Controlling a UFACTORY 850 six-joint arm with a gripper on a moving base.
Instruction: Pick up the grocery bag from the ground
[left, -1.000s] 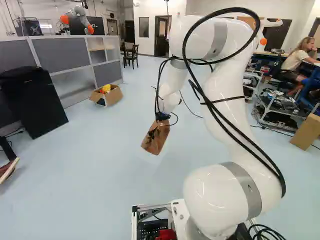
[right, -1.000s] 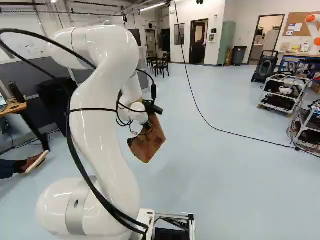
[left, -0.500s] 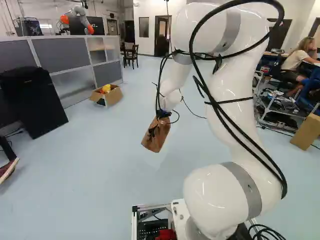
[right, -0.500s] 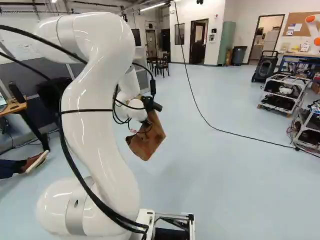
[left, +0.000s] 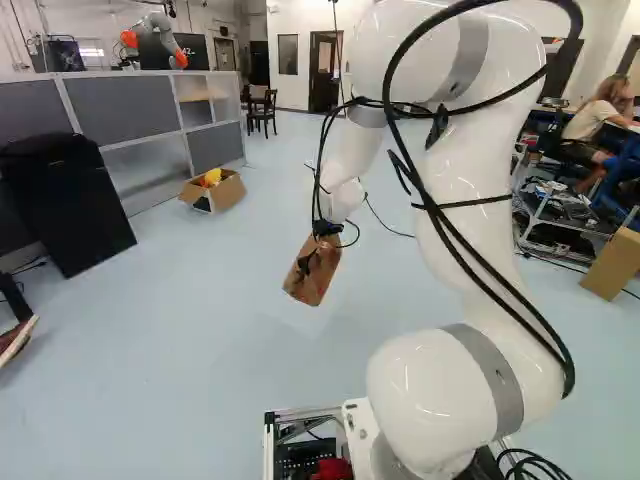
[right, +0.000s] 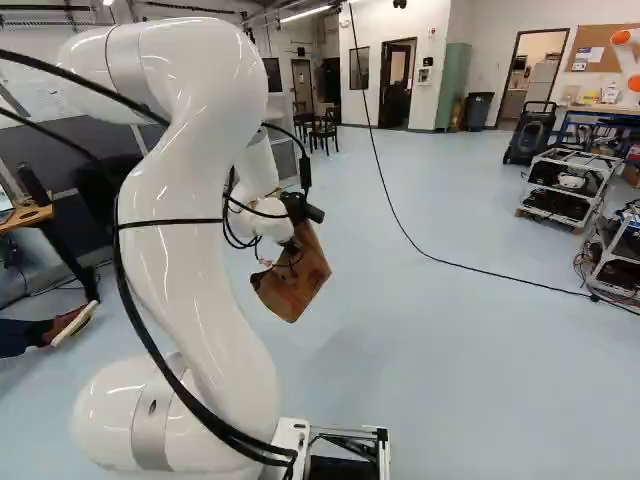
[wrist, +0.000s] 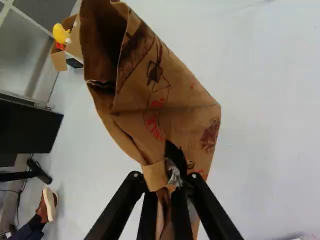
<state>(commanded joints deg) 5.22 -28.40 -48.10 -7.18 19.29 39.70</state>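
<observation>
My gripper (left: 324, 234) hangs over the floor in the left base view, pointing down, the brown paper grocery bag (left: 312, 274) at its tip. The right base view shows the same bag (right: 294, 280) tilted in the air, off the ground. In the wrist view my gripper (wrist: 161, 182) is shut on a pinched part of the bag (wrist: 165, 107), one finger on each side. The bag spreads out ahead of the fingers, its folded opening at the far end. Part of it between the fingers is hidden.
An open cardboard box (left: 215, 190) with a yellow thing stands by the grey partition (left: 120, 115). A black case (left: 68, 205) leans nearby. Loaded carts (right: 568, 188) stand at the right. A black cable (right: 450, 262) crosses the floor. Another robot (left: 155, 38) is behind the partition. A person's shoe (right: 74, 322) shows at the left.
The upper arm and elbow have shifted against the base joint, rightward in the left base view and leftward in the right one. The gripper and the held bag have moved only slightly. The base has stayed put.
</observation>
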